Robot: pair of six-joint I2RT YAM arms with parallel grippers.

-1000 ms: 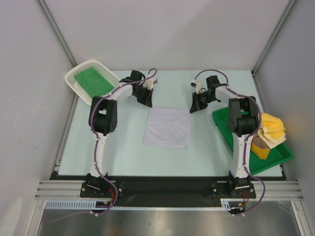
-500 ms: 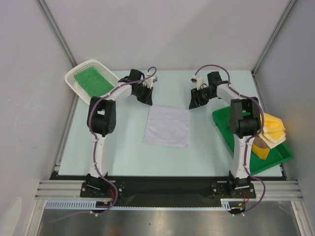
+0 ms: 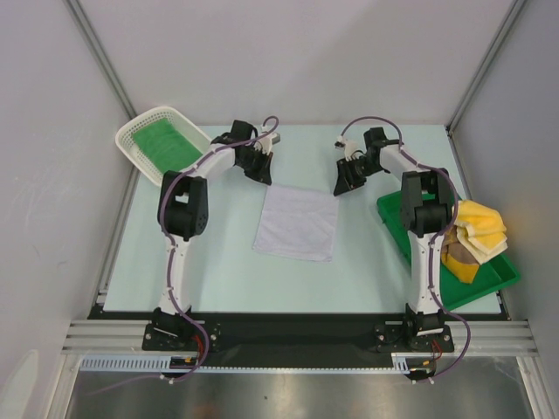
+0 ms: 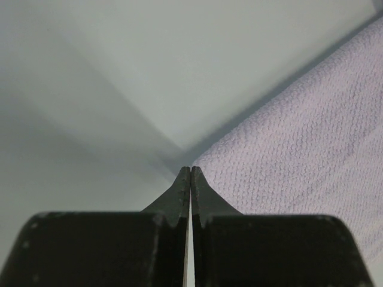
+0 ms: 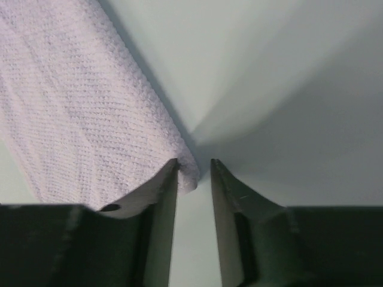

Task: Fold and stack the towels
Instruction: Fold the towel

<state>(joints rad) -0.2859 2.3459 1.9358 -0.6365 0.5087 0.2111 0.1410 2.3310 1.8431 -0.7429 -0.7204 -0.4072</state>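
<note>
The white towel lies flat mid-worktop. The left end effector is pressed together, its tips at the towel's far left corner, pinching it. The right end effector stands slightly spread, with the far right corner between its tips. A green towel lies in the basket. Yellow and tan towels sit in the tray.

Plain grey walls on three sides, slanting aluminium posts in the far corners, pale green table, aluminium rail along its near edge, shiny metal sheet below, soft even light.
</note>
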